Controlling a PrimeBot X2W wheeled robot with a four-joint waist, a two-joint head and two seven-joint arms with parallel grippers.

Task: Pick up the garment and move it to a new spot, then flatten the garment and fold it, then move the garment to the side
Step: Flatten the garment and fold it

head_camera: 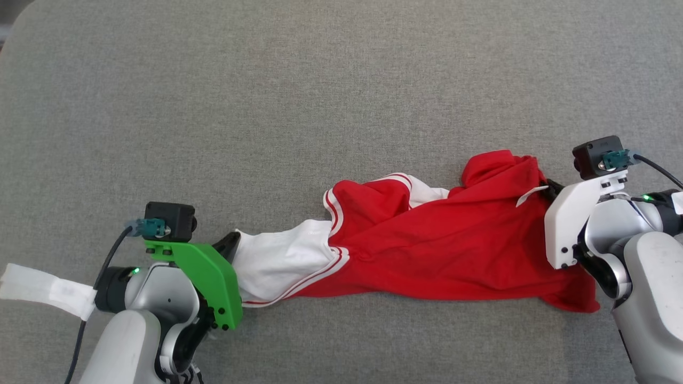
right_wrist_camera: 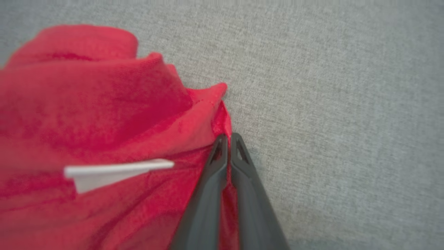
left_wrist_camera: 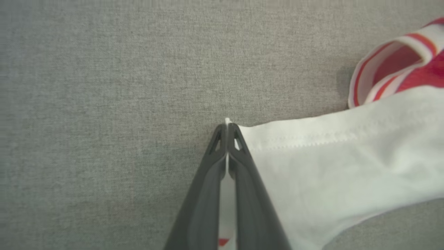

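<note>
Garment [head_camera: 427,240]: soft red knit with a white panel and red-striped trim, bunched in loose folds on a grey woven surface [head_camera: 320,80]. Its long axis runs from left gripper [left_wrist_camera: 227,129] to right gripper [right_wrist_camera: 229,139], slung between them. Left jaws are pinched tight on the white hem corner. Right jaws are pinched on the red edge, with a white tag [right_wrist_camera: 114,172] near. Bare surface lies beyond both fingertips.
</note>
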